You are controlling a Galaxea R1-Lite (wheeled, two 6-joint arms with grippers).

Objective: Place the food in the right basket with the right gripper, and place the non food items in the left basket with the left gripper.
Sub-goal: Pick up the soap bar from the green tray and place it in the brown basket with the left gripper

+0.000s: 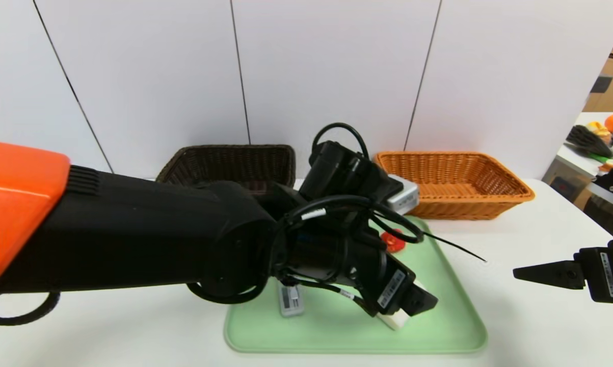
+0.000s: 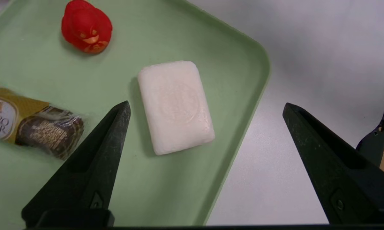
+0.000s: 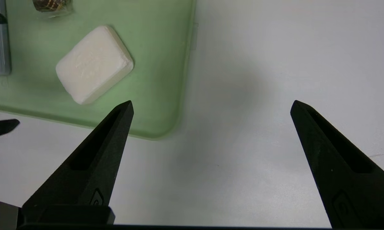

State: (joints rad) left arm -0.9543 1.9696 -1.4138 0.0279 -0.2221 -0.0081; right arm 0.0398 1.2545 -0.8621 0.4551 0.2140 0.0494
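On the green tray (image 1: pixel 449 306) lie the non food items: a white soap block (image 2: pixel 176 107), a red duck (image 2: pixel 86 27) and a grey case (image 1: pixel 291 299). The food, a brown and gold wrapped roll (image 2: pixel 35 127), lies on the tray beside the soap; my left arm hides it in the head view. My left gripper (image 2: pixel 206 104) hangs open just above the soap (image 1: pixel 395 320), with one finger over the tray and the other over the table. My right gripper (image 3: pixel 211 103) is open over bare table to the right of the tray. The dark left basket (image 1: pixel 230 163) and orange right basket (image 1: pixel 454 183) stand behind.
Both baskets stand against the white wall panels at the table's back. A thin black cable (image 1: pixel 454 247) sticks out from my left arm over the tray's right side. A cluttered side table (image 1: pixel 607 142) stands at the far right.
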